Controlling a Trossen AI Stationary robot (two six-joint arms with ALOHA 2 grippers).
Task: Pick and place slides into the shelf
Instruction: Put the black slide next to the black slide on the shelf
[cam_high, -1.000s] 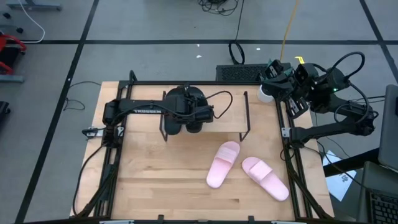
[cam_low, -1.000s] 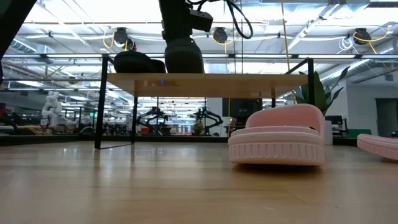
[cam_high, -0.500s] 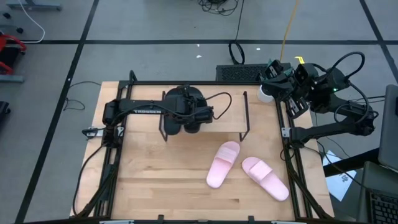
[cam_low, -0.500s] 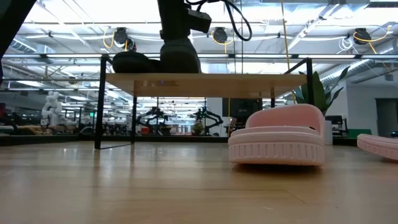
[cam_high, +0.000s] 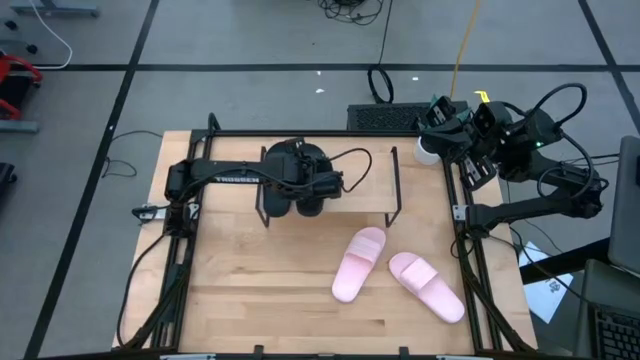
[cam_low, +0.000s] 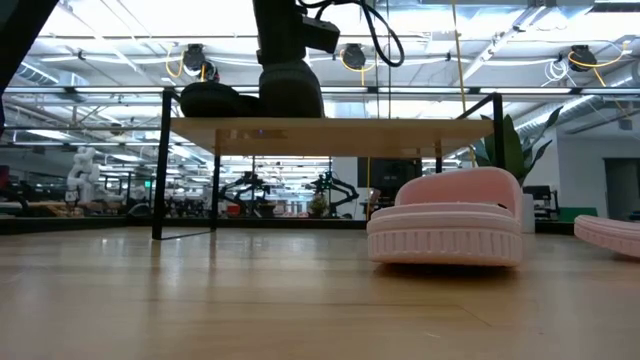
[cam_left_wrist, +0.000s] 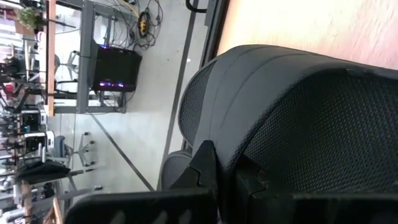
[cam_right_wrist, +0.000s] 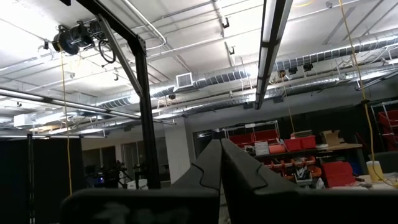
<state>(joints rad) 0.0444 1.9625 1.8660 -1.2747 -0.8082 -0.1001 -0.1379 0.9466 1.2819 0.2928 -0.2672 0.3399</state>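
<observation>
The shelf (cam_high: 365, 195) stands at the table's far middle, and its plank top (cam_low: 400, 130) shows level in the low view. One black slide (cam_low: 215, 100) lies on the plank's left end. My left gripper (cam_high: 300, 180) reaches down over the plank beside it, shut on the second black slide (cam_low: 290, 98), which fills the left wrist view (cam_left_wrist: 298, 124). Two pink slides (cam_high: 358, 263) (cam_high: 427, 286) lie sole-down on the table in front of the shelf. My right gripper (cam_right_wrist: 221, 163) is shut and parked off the table's far right corner (cam_high: 450, 135). My left gripper pinches the second black slide between its two fingers (cam_left_wrist: 206, 169) at the edge of the mesh-textured strap (cam_left_wrist: 231, 163). It comes from above, pointing down. The slide's underside sits at the shelf's plank top; whether it rests there I cannot tell.
The right half of the shelf's plank (cam_high: 370, 185) is bare. The near pink slide (cam_low: 447, 215) stands close to the low camera, and the other one's tip (cam_low: 607, 235) shows at the right. Black frame rails (cam_high: 470, 270) run along the table's sides.
</observation>
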